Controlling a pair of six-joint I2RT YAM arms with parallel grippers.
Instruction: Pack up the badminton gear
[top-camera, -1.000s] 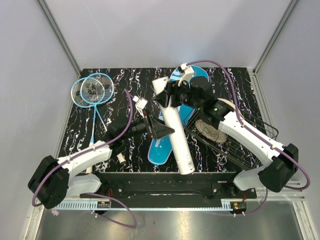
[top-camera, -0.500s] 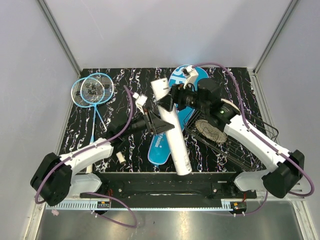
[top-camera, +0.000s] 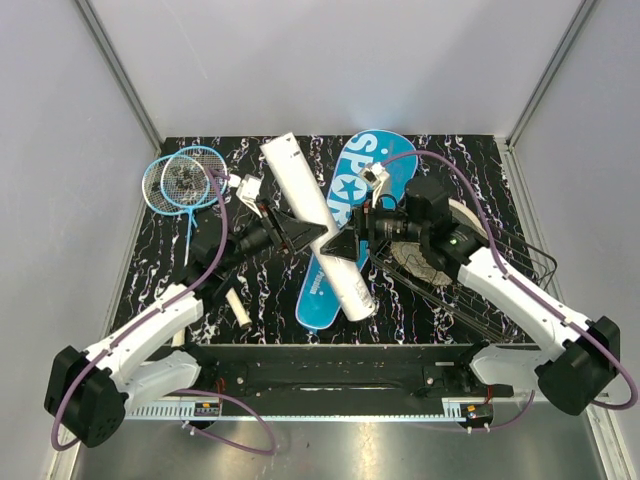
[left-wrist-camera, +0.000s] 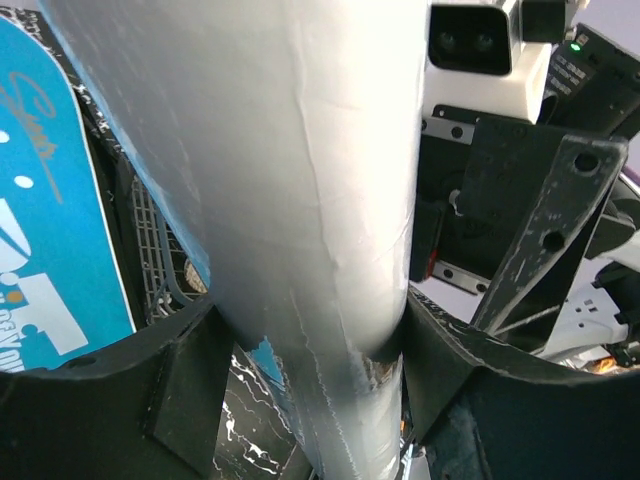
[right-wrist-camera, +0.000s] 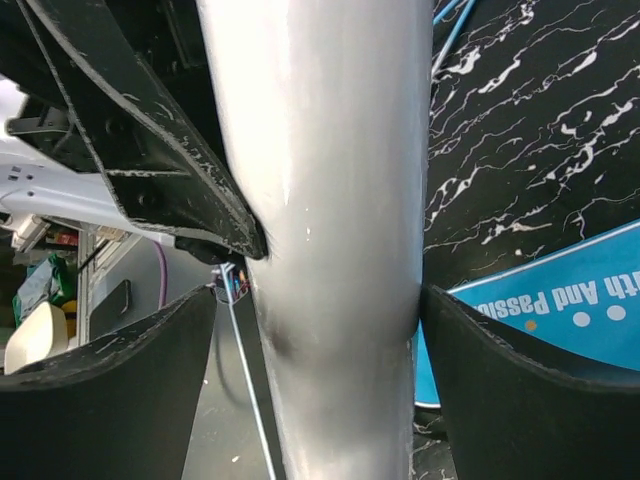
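The blue cover (top-camera: 372, 168) lies on the counter (top-camera: 480, 180) and shows "SPOR" in white up to where the white tube (top-camera: 288, 172) slants across it. Smaller print toward its near end reads "And Passi". The left hand (top-camera: 305, 232) clamps the tube mid-length; the right hand is still closing around it. At right, a wire basket (top-camera: 520, 268) holds a woven disc (top-camera: 418, 264).

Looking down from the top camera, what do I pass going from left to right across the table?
You pass two blue rackets → long white tube → black wire basket. The blue cover crosses under the tube, so I skip it.
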